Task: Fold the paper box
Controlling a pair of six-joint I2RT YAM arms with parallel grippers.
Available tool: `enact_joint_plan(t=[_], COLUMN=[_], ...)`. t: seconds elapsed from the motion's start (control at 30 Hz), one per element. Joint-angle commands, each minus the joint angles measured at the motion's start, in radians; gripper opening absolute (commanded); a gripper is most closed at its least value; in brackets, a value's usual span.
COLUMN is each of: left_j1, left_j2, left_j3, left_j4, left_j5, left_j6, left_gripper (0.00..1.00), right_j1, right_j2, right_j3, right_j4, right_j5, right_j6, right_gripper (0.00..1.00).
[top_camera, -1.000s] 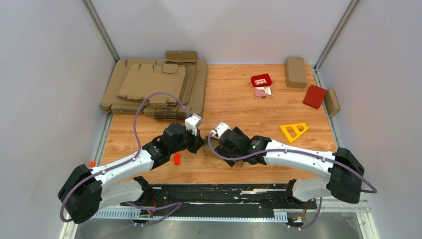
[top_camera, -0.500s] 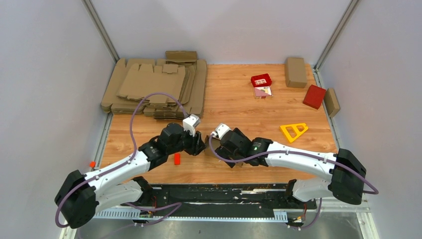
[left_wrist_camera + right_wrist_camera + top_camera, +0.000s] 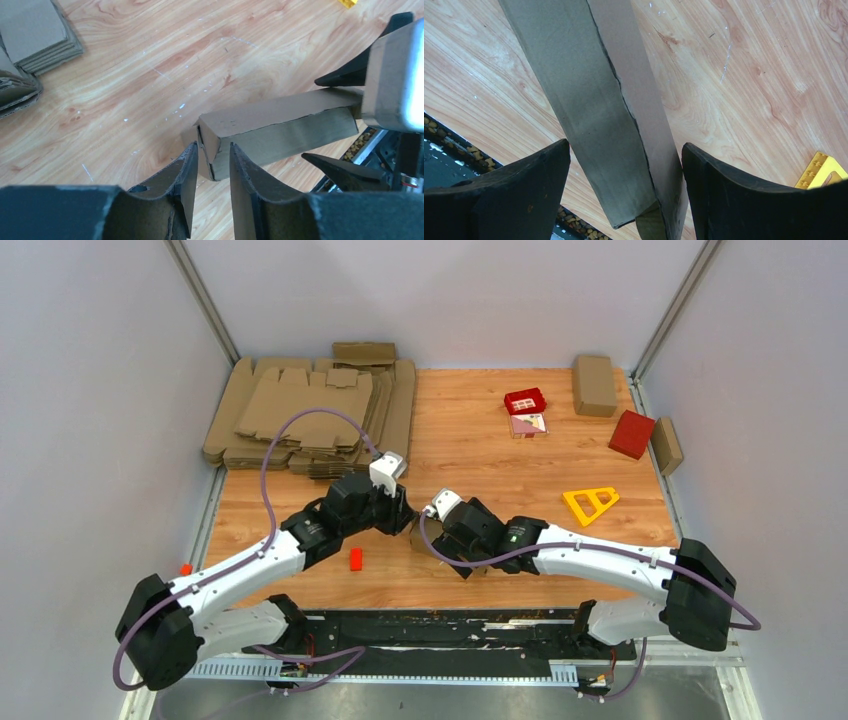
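Item: paper box (image 3: pixel 280 127), folded into an oblong carton, low centre of my table (image 3: pixel 480 455), between both wrists. Right gripper (image 3: pixel 624 200): jaws spread wide either side of the carton, one finger (image 3: pixel 724 195) touching it; I cannot tell if it grips. Left gripper (image 3: pixel 214 167): jaws part-open, released, at the carton's end corner. Flat cardboard stack (image 3: pixel 310 415) at 11 o'clock; yellow triangular frame (image 3: pixel 590 504) at 3 o'clock.
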Motion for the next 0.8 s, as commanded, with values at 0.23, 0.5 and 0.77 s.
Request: enact_joint_plan(t=[0.23, 0.5, 0.77], left_j1=[-0.004, -0.005, -0.004], left_j2=[0.055, 0.030, -0.041], left_j3=[0.013, -0.054, -0.080], left_j4=[0.019, 0.028, 0.050], left_j5=[-0.003, 0.004, -0.007], left_j6=[0.064, 0.087, 0.089], left_gripper=[0.05, 0.00, 0.30], right_j1=[0.005, 0.006, 0.006], right_j2=[-0.027, -0.034, -0.077], right_j3=[0.016, 0.017, 0.066], right_j4=[0.024, 0.026, 0.002], right_j5=[-0.007, -0.009, -0.005], right_j6=[-0.004, 0.002, 0.010], right_gripper=[0.84, 0.87, 0.99])
